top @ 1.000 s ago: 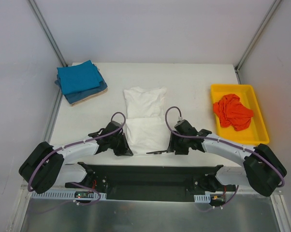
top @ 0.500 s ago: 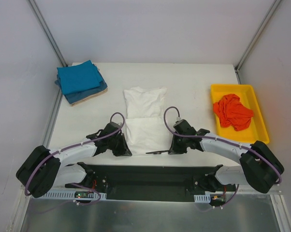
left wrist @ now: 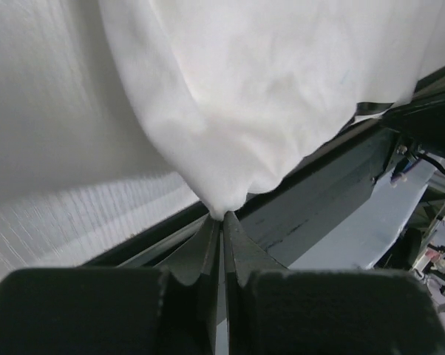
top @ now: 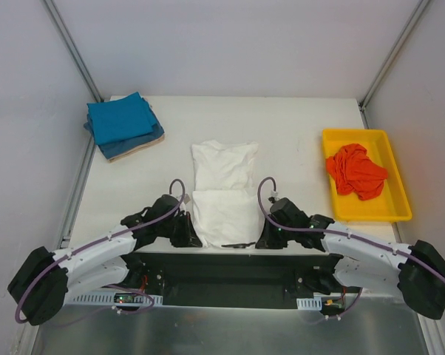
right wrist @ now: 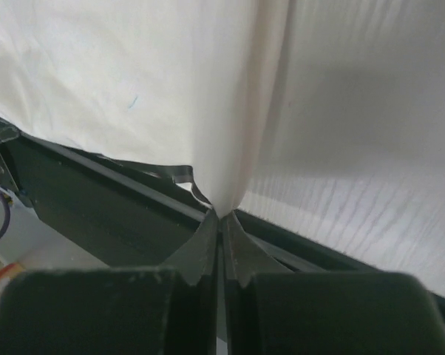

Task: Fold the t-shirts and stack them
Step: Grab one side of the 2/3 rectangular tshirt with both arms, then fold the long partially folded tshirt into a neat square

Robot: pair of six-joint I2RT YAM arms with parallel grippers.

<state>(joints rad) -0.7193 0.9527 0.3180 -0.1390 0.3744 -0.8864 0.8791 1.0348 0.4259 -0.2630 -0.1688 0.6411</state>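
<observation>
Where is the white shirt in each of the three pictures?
Top view: the white shirt lies in the middle, near the front edge.
Left wrist view: the shirt fills the upper middle, a corner pinched in the left tool.
Right wrist view: the shirt fills the upper left, a corner pinched in the right tool.
Shared landmark: the black base plate, below the shirt in every view.

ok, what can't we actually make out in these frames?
Wrist views: how much cloth the left claw and right claw pinch; tips cover it.
Top view: white t-shirt near corners, under the arms.
Top view: far-left stack layer count, too small.
Top view: orange-red shirt, crumpled; folds hide its shape.
</observation>
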